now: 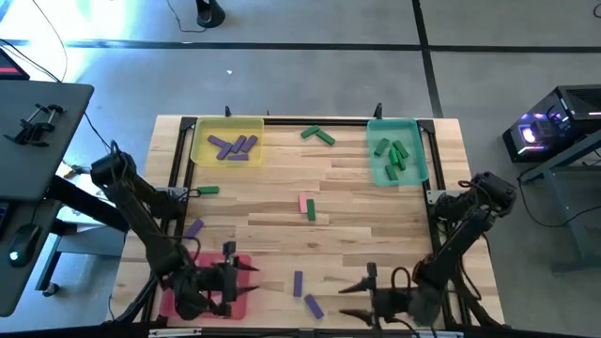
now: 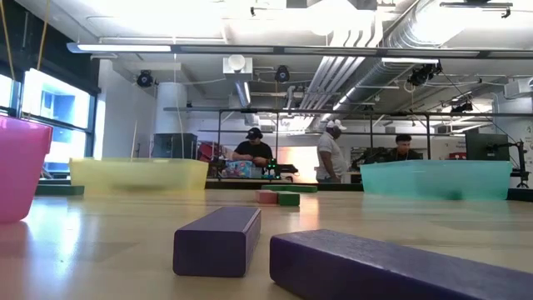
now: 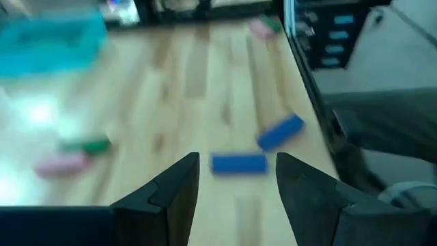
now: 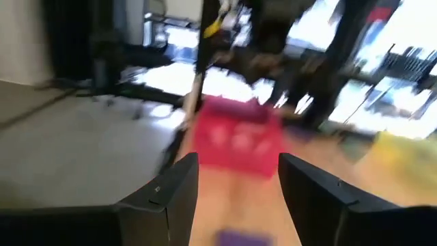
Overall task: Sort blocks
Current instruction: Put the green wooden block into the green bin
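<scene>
Small bar blocks lie flat on the wooden table. Purple ones (image 1: 235,145) sit in the yellow tray (image 1: 199,131), green ones (image 1: 394,155) in the teal tray (image 1: 419,167). Loose ones: two green (image 1: 317,134), one green (image 1: 208,191), a purple (image 1: 194,228), a pink (image 1: 303,203) beside a green (image 1: 311,211), and two purple (image 1: 298,282) (image 1: 313,305) near the front edge. My left gripper (image 1: 252,279) (image 3: 237,158) is open over the red tray's (image 1: 169,300) right side, pointing at those two purple blocks (image 3: 239,162). My right gripper (image 1: 346,300) (image 4: 237,158) is open, right of them, facing the red tray (image 4: 235,140).
A black frame (image 1: 282,120) runs around the table's edge. In the low view the two purple blocks (image 2: 218,240) (image 2: 391,267) lie close to the camera, with people at benches in the room behind. A desk (image 1: 38,131) stands left of the table and equipment (image 1: 554,131) right.
</scene>
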Tool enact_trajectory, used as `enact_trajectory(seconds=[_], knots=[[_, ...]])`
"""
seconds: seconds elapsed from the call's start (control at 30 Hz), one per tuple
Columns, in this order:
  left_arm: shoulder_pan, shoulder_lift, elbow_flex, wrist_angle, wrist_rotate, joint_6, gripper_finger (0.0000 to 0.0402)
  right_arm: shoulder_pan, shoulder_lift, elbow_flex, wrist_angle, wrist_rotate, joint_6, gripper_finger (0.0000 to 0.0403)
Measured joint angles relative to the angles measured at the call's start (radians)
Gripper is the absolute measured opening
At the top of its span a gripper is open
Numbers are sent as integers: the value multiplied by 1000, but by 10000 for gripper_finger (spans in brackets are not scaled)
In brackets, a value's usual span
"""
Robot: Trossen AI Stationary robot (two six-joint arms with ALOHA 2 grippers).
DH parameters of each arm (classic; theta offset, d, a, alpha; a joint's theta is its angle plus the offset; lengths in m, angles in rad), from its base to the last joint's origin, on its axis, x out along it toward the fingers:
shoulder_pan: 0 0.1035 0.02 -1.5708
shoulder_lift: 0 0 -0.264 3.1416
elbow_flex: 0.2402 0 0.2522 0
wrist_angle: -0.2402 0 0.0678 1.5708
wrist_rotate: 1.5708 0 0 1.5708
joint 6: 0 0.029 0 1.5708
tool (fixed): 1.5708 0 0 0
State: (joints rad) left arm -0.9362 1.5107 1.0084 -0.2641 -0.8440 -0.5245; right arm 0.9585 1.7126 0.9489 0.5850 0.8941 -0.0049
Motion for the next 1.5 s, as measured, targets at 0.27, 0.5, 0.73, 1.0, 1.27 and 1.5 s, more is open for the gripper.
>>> enact_trajectory(seconds=[0.27,0.5,0.73,1.0,1.27,1.5], knots=[[123,111,0,246,-23,207,183,27,-1,0,-382,-465,935,188],[237,198,0,409,-21,292,183,18,-1,0,-767,-1064,1607,148],[284,212,0,450,51,325,183,36,-2,0,-924,-1388,1800,94],[279,212,0,448,57,326,183,64,-2,0,-1034,-1413,1845,57],[279,212,0,448,57,326,183,64,-1,0,-1082,-1362,1824,23],[279,212,0,447,57,327,183,64,3,-4,-1082,-1360,1819,1]])
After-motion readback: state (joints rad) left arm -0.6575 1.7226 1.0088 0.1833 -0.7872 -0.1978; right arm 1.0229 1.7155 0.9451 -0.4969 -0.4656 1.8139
